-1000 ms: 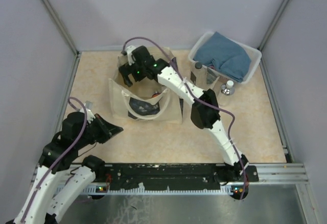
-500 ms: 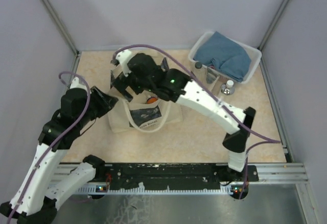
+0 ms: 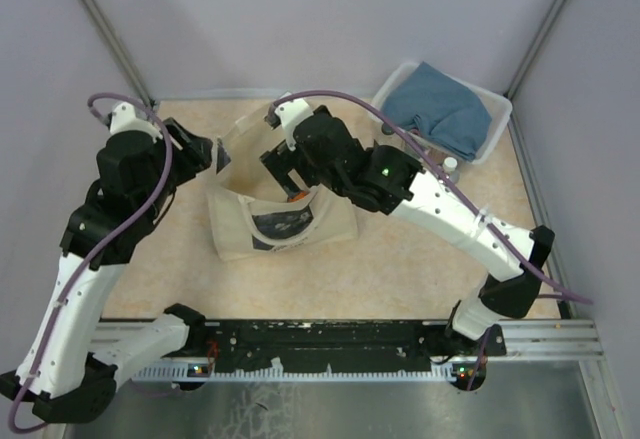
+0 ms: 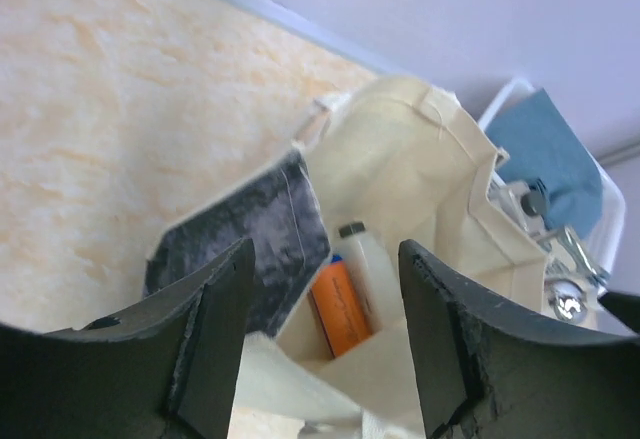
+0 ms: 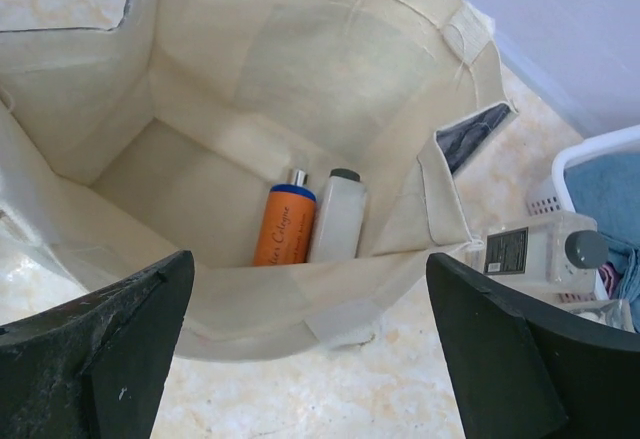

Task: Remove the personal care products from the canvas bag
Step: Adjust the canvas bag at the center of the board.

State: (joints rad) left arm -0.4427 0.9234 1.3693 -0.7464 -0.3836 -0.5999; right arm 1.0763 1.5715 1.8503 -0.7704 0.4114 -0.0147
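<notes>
**Item 1. Left gripper** [image 3: 205, 156], left-centre of the overhead view. We find it above the table [image 3: 400, 259], just beside the bag's left edge. Its fingers [image 4: 215, 329] are spread wide with nothing held. Its wrist view looks between them into the bag mouth.

**Item 2. Right gripper** [image 3: 285, 174], centre of the overhead view. It hangs directly over the bag's open mouth. Its fingers [image 5: 100, 349] sit far apart at the lower corners of the wrist view, and nothing is between them.

**Item 3. Canvas bag** [image 3: 240, 234], centre of the table. We list it as cream cloth, slumped, with the mouth gaping. A dark printed panel [image 3: 285, 221] is on the side facing the lower edge of the overhead view.

**Item 4. Contents of the bag, two pieces.**
- An orange bottle [image 5: 282, 227] with a blue cap.
- A pale bottle [image 5: 337, 217] with a dark cap.

They touch side by side on the bag floor, at the centre of the right wrist view. We cannot tell whether they lie flat or lean on the wall. Neither gripper touches them.

**Item 5. Grey-capped bottle** [image 5: 540, 249], right of centre in the right wrist view. It is outside the bag, between the bag's right wall and the basket.

**Item 6. Shiny-capped bottle** [image 4: 566, 306], right edge of the left wrist view. It is also outside the bag, near the basket.

**Item 7. White basket** [image 3: 390, 87], upper right of the overhead view. It holds a folded blue cloth [image 3: 440, 109].
</notes>
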